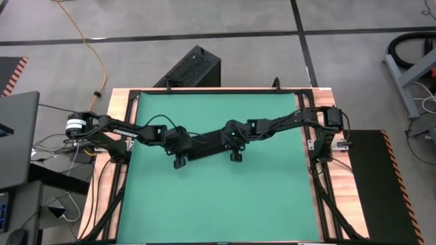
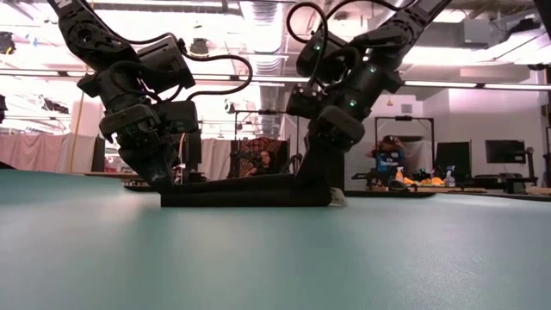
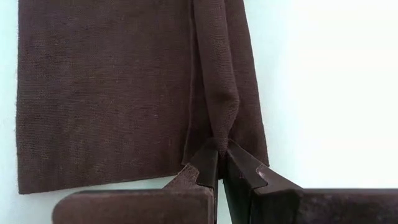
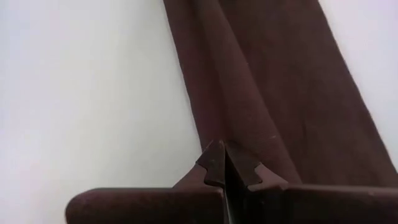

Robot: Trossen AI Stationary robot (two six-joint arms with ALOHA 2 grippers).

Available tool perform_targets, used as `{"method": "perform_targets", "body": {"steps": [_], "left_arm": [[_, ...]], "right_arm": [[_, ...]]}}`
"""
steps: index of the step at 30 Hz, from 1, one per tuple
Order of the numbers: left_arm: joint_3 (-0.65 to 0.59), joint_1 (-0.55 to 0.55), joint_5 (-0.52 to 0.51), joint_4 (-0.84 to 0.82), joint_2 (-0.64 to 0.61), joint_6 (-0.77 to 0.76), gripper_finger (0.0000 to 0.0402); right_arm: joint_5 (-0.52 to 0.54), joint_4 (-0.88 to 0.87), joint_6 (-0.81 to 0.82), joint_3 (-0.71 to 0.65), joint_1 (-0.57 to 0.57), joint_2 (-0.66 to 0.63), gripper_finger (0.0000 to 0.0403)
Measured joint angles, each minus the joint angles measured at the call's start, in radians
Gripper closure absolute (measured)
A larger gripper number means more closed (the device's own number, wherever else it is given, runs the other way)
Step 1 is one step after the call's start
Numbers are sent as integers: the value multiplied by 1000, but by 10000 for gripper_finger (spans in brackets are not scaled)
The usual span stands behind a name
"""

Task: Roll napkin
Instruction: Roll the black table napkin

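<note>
The black napkin [image 1: 204, 144] lies as a folded strip on the green mat [image 1: 218, 204] at mid table, running left to right between my two grippers. In the low view it lies flat [image 2: 241, 196], with a small white tag [image 2: 337, 197] at its right end. My left gripper [image 1: 180, 155] is shut on the strip's left end. My right gripper [image 1: 235, 151] is shut on its right end, where the cloth rises in a peak [image 2: 314, 172]. My left gripper [image 3: 219, 149] pinches a raised ridge of cloth [image 3: 217, 124] at the napkin's left end between its two fingers, from above, pointing down. The ridge runs along the strip. The rest of the napkin [image 3: 106, 93] lies flat on the mat. My right gripper [image 4: 224, 149] pinches a raised ridge of cloth [image 4: 227, 127] at the napkin's right end between its two fingers, from above. The cloth is drawn up into a peak under the fingers. The rest of the napkin [image 4: 292, 81] lies on the mat.
A rigid black box with vent slots [image 1: 191, 68] stands on the floor beyond the table's far edge. A laptop [image 1: 13, 136] is off the table's left side. Bare green mat stretches toward the near edge [image 1: 218, 211] and the far edge [image 1: 218, 109].
</note>
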Motion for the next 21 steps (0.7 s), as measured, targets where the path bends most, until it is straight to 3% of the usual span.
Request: {"method": "perform_targets", "body": {"steps": [21], "left_arm": [[0,0,1,0,0,0,401]], "right_arm": [[-4,22,-38,0,-32,-6,389]]}}
